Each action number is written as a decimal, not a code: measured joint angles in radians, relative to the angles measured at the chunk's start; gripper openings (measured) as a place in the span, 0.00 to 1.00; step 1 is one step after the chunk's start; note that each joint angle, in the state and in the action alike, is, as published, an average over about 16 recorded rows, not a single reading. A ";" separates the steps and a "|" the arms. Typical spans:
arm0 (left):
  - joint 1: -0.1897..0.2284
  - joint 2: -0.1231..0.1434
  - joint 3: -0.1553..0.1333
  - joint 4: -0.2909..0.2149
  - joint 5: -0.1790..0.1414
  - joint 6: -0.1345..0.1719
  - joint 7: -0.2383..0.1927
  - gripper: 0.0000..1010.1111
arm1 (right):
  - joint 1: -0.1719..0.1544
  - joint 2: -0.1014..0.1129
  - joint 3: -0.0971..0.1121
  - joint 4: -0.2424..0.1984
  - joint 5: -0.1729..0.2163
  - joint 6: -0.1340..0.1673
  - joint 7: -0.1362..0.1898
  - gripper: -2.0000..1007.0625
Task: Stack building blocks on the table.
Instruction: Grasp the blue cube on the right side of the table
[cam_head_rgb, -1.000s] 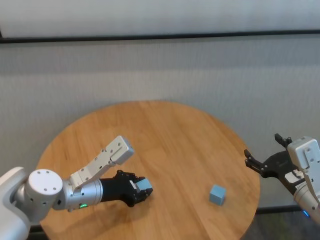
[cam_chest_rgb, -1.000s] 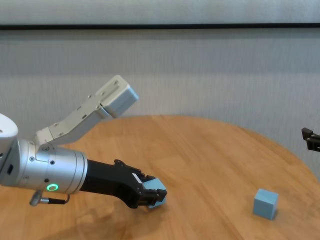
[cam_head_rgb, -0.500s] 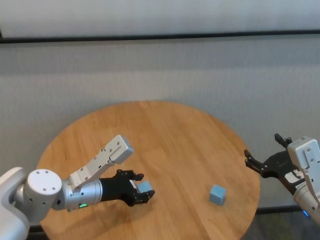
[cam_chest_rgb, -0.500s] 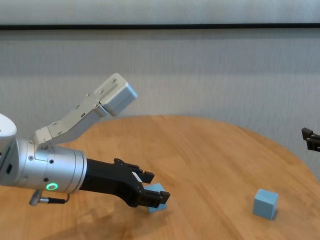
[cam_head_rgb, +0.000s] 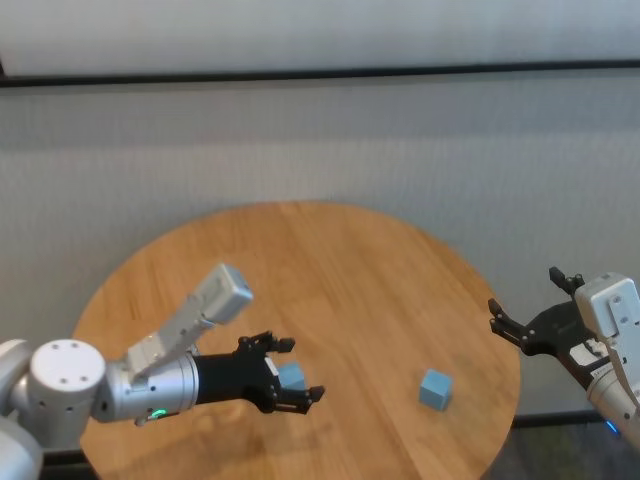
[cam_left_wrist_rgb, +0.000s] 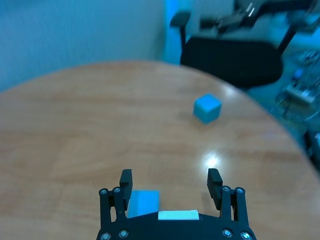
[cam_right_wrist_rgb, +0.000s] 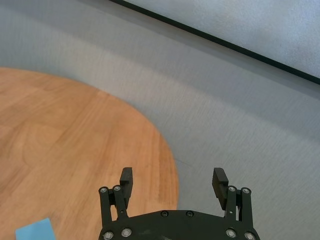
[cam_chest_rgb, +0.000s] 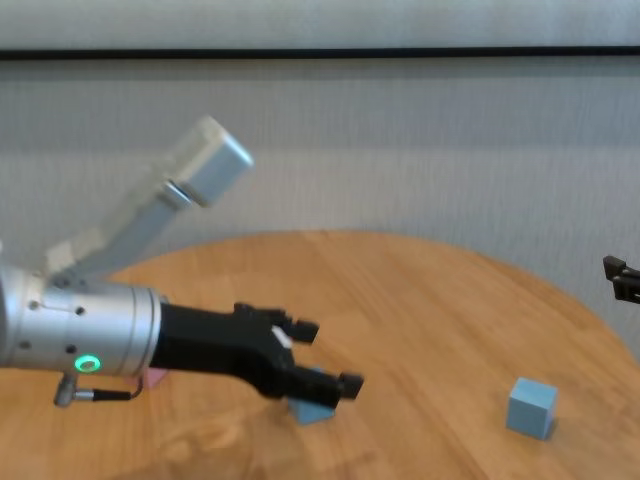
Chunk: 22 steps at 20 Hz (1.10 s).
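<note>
On the near left part of the table (cam_head_rgb: 330, 260), the left gripper (cam_head_rgb: 291, 372) hangs released above a light blue block (cam_head_rgb: 291, 377) resting there. Another blue block (cam_head_rgb: 434, 389) sits well apart, near the spread-fingered right gripper (cam_head_rgb: 535, 306) beyond the rim.

The left arm (cam_chest_rgb: 80, 340) was a silver cylinder with a glowing green ring and a pale grey boxy link. Both grippers, left gripper (cam_left_wrist_rgb: 171, 184) and right gripper (cam_right_wrist_rgb: 173, 180), were black, with small silver screws.
</note>
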 joint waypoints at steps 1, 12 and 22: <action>0.010 0.002 -0.014 -0.012 -0.012 -0.013 0.012 0.91 | 0.000 0.000 0.000 0.000 0.000 0.000 0.000 0.99; 0.156 0.003 -0.231 -0.155 -0.081 -0.230 0.287 0.99 | 0.000 0.000 0.000 0.000 0.000 0.000 0.000 0.99; 0.214 -0.007 -0.310 -0.198 -0.061 -0.324 0.400 0.99 | -0.029 0.034 0.005 -0.063 0.053 0.037 0.091 0.99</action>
